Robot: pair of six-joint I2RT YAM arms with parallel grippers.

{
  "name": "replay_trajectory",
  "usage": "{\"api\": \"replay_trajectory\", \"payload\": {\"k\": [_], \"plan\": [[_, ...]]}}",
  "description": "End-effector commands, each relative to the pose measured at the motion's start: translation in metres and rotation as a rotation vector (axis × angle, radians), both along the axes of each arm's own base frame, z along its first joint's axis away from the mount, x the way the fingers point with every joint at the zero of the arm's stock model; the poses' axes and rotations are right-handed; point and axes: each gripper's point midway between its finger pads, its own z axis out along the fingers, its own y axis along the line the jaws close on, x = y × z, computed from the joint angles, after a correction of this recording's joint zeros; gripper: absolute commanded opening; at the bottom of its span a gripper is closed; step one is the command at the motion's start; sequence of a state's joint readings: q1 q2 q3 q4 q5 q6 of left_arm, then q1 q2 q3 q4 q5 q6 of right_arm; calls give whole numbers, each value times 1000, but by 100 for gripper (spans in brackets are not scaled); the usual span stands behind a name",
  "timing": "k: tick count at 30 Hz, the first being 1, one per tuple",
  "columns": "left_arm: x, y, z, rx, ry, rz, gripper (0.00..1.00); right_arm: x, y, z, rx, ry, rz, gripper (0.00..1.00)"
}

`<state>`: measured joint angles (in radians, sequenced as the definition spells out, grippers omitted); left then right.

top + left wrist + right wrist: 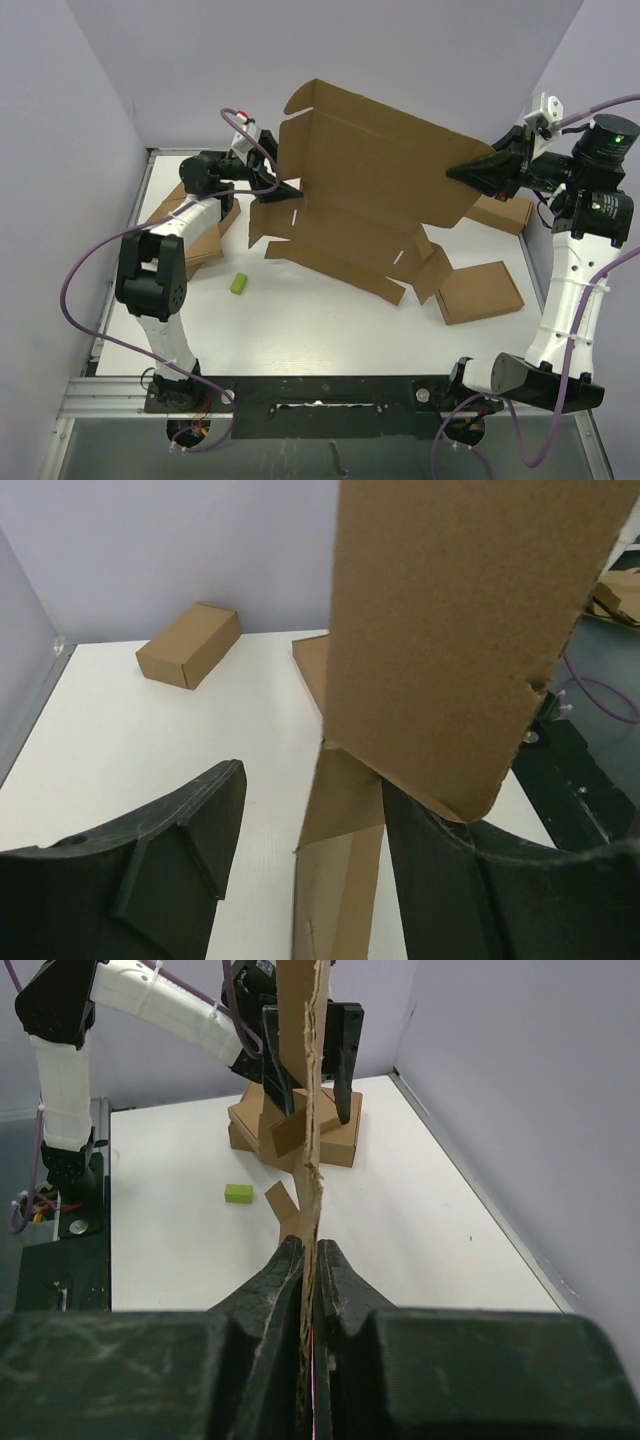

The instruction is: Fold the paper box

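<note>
The paper box (370,180) is a large brown die-cut sheet held tilted above the table, its lower flaps hanging above the white surface. My right gripper (470,170) is shut on its right edge; in the right wrist view the fingertips (308,1260) pinch the sheet (310,1140) edge-on. My left gripper (288,190) straddles the sheet's left edge. In the left wrist view its jaws (310,810) stand open, with a cardboard flap (450,630) between them, close against the right finger (450,880) and apart from the left finger (180,850).
A small green block (239,284) lies left of centre. Small flat brown boxes lie at the right front (480,292), right back (500,212) and stacked under the left arm (205,225).
</note>
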<state>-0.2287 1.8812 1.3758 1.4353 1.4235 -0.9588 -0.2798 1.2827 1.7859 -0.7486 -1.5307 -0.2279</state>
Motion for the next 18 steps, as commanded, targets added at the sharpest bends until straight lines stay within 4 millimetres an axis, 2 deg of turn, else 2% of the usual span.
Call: {"api": "replay_trajectory", "payload": {"k": [1,6,10,11,18], "plan": [[-7,-16,10,-7,-69,-47,51,-43,14,21,22,-84,221,0],[-7,-26,9,-12,-67,-67,32,-44,15,20,22,-84,223,0],[-6,-25,11,-13,-65,-64,4,-44,15,20,21,-86,224,0],[-5,-24,11,-13,-66,-61,0,-43,14,20,22,-84,223,0],[-2,-18,14,-20,-69,-44,0,-41,13,20,21,-84,220,0]]}}
